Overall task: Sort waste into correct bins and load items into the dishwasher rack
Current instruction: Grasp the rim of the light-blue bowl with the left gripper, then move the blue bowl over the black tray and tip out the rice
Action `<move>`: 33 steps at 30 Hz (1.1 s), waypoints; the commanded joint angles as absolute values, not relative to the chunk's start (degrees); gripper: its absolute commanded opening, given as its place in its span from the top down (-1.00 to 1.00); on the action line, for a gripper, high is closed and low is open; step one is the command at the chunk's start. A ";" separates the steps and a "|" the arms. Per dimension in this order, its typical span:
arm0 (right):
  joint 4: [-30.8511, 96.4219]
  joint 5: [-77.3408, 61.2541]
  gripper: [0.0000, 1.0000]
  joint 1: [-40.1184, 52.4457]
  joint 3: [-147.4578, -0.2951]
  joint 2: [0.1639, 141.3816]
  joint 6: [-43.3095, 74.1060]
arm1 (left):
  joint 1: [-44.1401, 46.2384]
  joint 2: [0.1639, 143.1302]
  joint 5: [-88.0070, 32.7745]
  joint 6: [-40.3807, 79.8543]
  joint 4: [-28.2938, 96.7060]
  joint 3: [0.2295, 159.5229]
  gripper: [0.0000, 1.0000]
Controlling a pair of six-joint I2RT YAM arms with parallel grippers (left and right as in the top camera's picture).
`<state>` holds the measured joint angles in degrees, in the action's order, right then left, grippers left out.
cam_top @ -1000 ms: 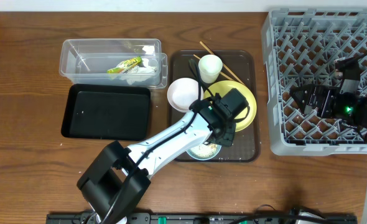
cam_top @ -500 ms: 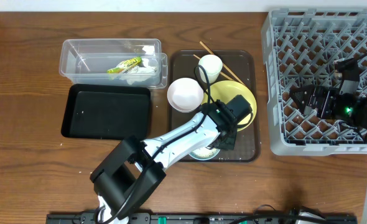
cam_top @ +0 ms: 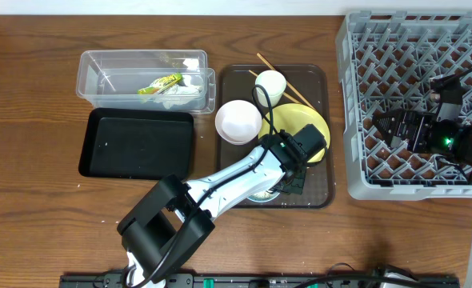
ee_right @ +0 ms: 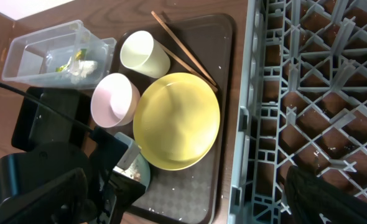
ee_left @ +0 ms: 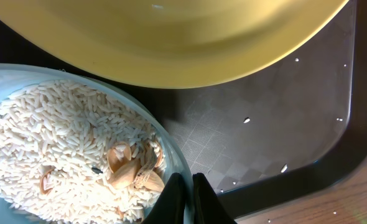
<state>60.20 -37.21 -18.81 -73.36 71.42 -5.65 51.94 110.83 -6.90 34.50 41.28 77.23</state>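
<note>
Blue bowl (ee_left: pixel 163 138) mostly beneath left hand (ee_left: pixel 188 186)

Round yellow plate (ee_right: pixel 176 121) mid-frame on a dark brown plastic serving tray (ee_right: pixel 190 193). Its lower-left edge overlaps a light blue bowl (ee_right: pixel 139 167) holding whitish grains. Small white bowl (ee_right: pixel 115 99) just beside the plate's left edge. White cup (ee_right: pixel 145 55) above the plate.

Pair of thin wooden chopsticks (ee_right: pixel 182 50) slants from the tray's top edge to the plate's upper right rim.

Clear rectangular plastic tub (ee_right: pixel 28 56) top left, with a green-and-orange snack wrapper (ee_right: pixel 70 61) and crumpled white paper (ee_right: pixel 87 67) inside.

Shallow black rectangular tray (ee_right: pixel 34 115) below it, partly hidden by the white and black left arm (ee_right: pixel 40 186), which reaches the blue bowl.

Grey plastic lattice rack (ee_right: pixel 308 81) fills the right side, just beside the serving tray.

Right gripper (ee_right: pixel 323 199): only two dark fingers show, one in each bottom corner.
</note>
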 commanded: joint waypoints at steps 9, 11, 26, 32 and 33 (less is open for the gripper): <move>60.23 -37.30 -0.98 -19.44 -74.56 71.16 -5.87 | 51.77 109.25 -6.66 33.26 46.44 79.64 0.88; 60.23 -37.28 -0.98 -19.44 -74.56 71.16 -5.89 | 51.77 106.87 -6.66 31.55 47.75 79.68 0.88; 60.01 -37.28 -0.98 -19.44 -74.56 71.16 -5.89 | 45.71 91.66 -7.03 28.03 53.01 79.68 0.88; 60.03 -37.30 -0.99 -19.44 -74.56 71.16 -5.87 | 34.20 87.92 -11.57 22.33 55.46 79.68 0.88; 60.03 -37.30 -0.99 -19.44 -74.56 71.16 -5.87 | 32.10 87.85 -12.82 21.26 55.59 79.68 0.88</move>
